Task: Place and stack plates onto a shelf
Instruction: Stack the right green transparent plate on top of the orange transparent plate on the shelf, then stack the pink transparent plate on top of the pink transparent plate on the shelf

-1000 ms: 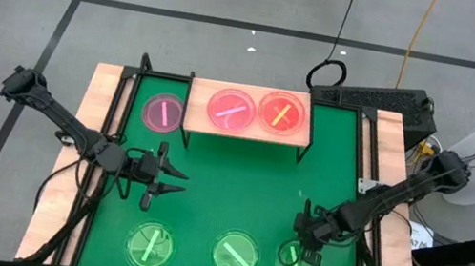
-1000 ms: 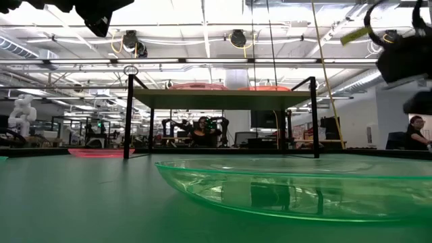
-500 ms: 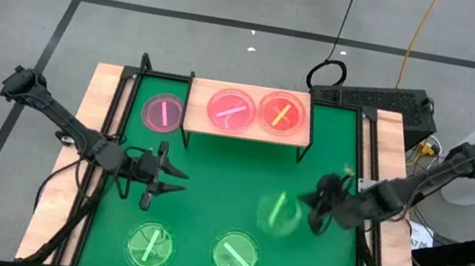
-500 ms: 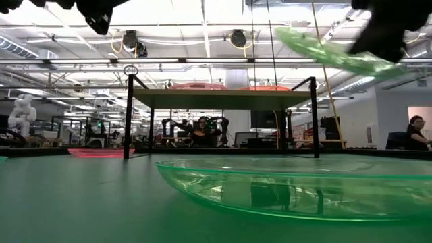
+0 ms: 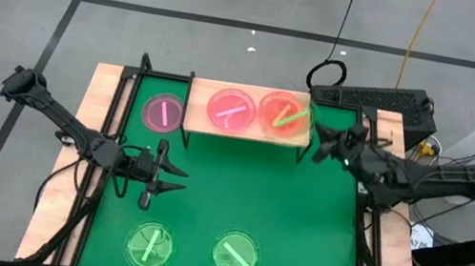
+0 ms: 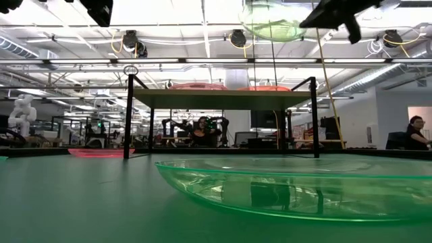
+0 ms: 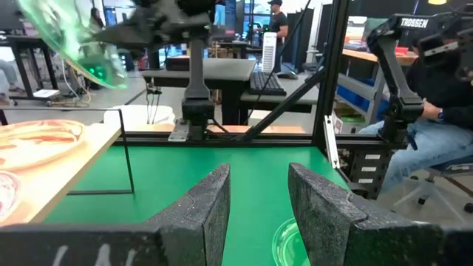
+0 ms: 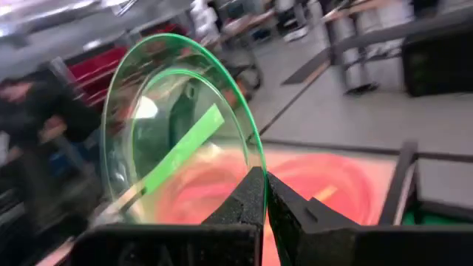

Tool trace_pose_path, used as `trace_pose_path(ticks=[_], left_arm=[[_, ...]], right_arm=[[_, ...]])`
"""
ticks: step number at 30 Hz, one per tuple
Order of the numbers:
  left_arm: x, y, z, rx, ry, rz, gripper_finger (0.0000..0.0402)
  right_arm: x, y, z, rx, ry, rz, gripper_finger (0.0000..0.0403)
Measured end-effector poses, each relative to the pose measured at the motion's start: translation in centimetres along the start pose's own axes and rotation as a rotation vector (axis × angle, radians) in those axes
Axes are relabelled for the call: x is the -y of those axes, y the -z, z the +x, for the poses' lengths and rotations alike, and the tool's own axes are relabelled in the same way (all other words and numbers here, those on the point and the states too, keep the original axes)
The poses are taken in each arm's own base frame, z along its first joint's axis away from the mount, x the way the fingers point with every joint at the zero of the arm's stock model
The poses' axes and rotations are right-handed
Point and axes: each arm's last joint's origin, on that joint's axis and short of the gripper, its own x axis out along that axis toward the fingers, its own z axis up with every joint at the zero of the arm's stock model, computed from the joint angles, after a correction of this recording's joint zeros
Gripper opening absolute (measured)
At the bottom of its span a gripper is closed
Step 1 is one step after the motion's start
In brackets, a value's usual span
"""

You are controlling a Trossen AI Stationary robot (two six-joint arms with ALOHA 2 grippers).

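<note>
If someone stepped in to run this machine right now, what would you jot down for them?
Right gripper: shut on a green plate, holding it above the orange plate on the shelf.
Left gripper: open, empty, waiting over the green mat.
Done: pink-red plate and orange plate on the shelf.
Left: pink plate beside the shelf, two green plates at the mat's near edge.

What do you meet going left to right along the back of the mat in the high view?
Pink plate on the mat → pink plate on the shelf → orange plate on the shelf, with the green plate held over it → right gripper.
</note>
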Motion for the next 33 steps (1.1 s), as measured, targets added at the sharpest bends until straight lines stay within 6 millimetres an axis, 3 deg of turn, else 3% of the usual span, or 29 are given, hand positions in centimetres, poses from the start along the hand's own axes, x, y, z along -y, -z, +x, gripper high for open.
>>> trace_pose_path(ticks=[8, 14, 26, 33], left_arm=[[-0.1, 0.1, 0.0, -0.006, -0.006, 0.001, 0.0145], [-0.1, 0.1, 0.0, -0.006, -0.006, -0.001, 0.0145], [-0.1, 0.1, 0.0, -0.013, -0.006, -0.022, 0.0145], [-0.1, 0.3, 0.0, -0.034, -0.008, -0.036, 0.0145]], right_arm=[[2.4, 0.1, 5.1, -0.065, 0.087, 0.021, 0.0], [3.7, 0.2, 7.6, -0.119, 0.068, 0.067, 0.0], [5.2, 2.1, 9.6, -0.2, 0.233, 0.023, 0.0004], [5.3, 2.0, 9.7, -0.177, 0.266, -0.015, 0.005]])
